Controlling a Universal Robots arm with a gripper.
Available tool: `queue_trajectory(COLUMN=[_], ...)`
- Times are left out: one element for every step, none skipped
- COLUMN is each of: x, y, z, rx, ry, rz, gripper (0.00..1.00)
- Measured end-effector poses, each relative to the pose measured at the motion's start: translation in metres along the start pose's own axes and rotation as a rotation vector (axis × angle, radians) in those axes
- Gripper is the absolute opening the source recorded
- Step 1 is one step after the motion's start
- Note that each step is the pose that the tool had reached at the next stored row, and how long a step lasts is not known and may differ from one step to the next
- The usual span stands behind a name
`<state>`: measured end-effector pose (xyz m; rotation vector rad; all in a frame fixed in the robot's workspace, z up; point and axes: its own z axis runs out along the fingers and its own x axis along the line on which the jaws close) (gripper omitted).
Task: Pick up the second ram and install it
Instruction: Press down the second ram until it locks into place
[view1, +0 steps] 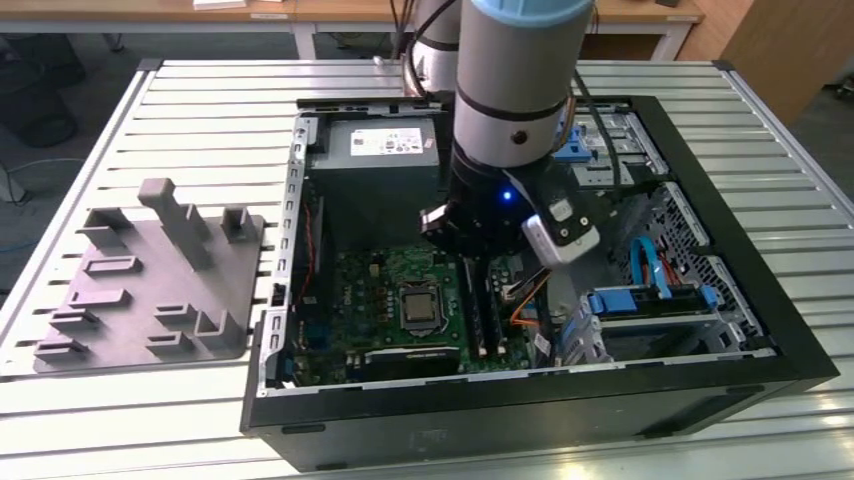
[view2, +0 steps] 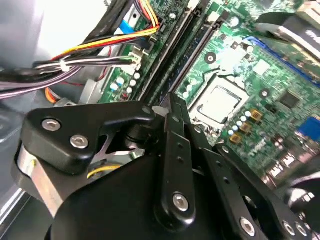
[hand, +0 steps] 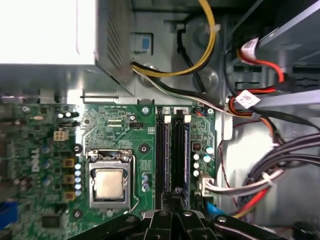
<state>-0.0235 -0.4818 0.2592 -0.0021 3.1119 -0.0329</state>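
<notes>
Arm reached down into the open case (view1: 534, 392), wrist just past the PSU (view1: 387, 150), presumably to bring the jaws square onto the memory slots. Jaws were drawn nearly together, tips over the ram's near end. I couldn't tell if they pinched it or pressed on it. The ram looked like a slim dark strip seen edge-on, running the slot's length. In the exterior view it lay at 3 o'clock of the CPU (view1: 420, 308). The tray (view1: 147, 290) sat on the counter (view1: 200, 100) at 9 o'clock of the case.
</notes>
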Motion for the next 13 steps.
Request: queue_trajectory(x=[-0.0001, -0.0002, -0.0003, -0.0003, -0.0003, -0.0003, -0.0003, -0.0003, -0.0003, -0.0003, -0.0003, -0.0003, -0.0003], y=[-0.0001, -0.0002, -0.0002, -0.0002, -0.0002, -0.0002, -0.0002, -0.0002, -0.0003, -0.0002, -0.0002, -0.0002, -0.0002], z=[-0.0045, -0.0088, -0.0109, -0.0111, -0.0110, -0.0110, -0.0111, -0.0111, -0.0111, -0.0112, -0.0112, -0.0112, -0.0112], rx=[0.0000, -0.0001, 0.0001, 0.0000, -0.0002, -0.0002, -0.0002, -0.0002, -0.0001, -0.0001, -0.0001, -0.0001, -0.0001], ry=[0.0000, 0.0000, 0.0001, 0.0000, 0.0000, -0.0001, 0.0000, -0.0001, 0.0000, 0.0000, 0.0000, 0.0000, 0.0000], rz=[0.000, 0.000, 0.000, 0.000, 0.000, 0.000, 0.000, 0.000, 0.000, 0.000, 0.000, 0.000, 0.000], gripper=[0.10, 0.10, 0.10, 0.10, 0.10, 0.10, 0.10, 0.10, 0.10, 0.10, 0.10, 0.10, 0.10])
